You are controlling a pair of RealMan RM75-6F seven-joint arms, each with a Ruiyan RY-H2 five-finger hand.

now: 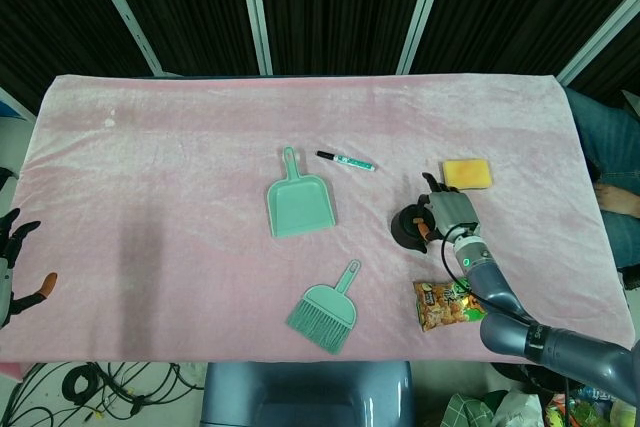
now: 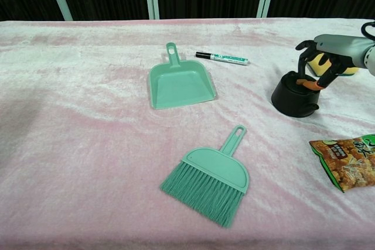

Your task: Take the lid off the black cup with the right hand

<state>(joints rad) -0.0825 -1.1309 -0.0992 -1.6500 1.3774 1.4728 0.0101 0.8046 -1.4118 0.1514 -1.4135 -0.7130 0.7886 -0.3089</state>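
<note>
The black cup (image 1: pixel 405 228) (image 2: pixel 291 100) stands upright on the pink cloth at the right, its black lid (image 2: pixel 295 81) on top. My right hand (image 1: pixel 447 212) (image 2: pixel 321 57) reaches over it from the right, fingers curled down around the lid's top, an orange fingertip (image 2: pixel 303 84) touching it. My left hand (image 1: pixel 14 267) hangs off the table's left edge with its fingers apart and nothing in it; the chest view does not show it.
A green dustpan (image 1: pixel 298 203) (image 2: pixel 179 84) and a green brush (image 1: pixel 325 311) (image 2: pixel 208 179) lie mid-table. A marker (image 1: pixel 346 160) (image 2: pixel 222 57) lies behind them. A yellow sponge (image 1: pixel 468 173) sits just behind the cup, a snack bag (image 1: pixel 445 304) (image 2: pixel 345 161) in front of it.
</note>
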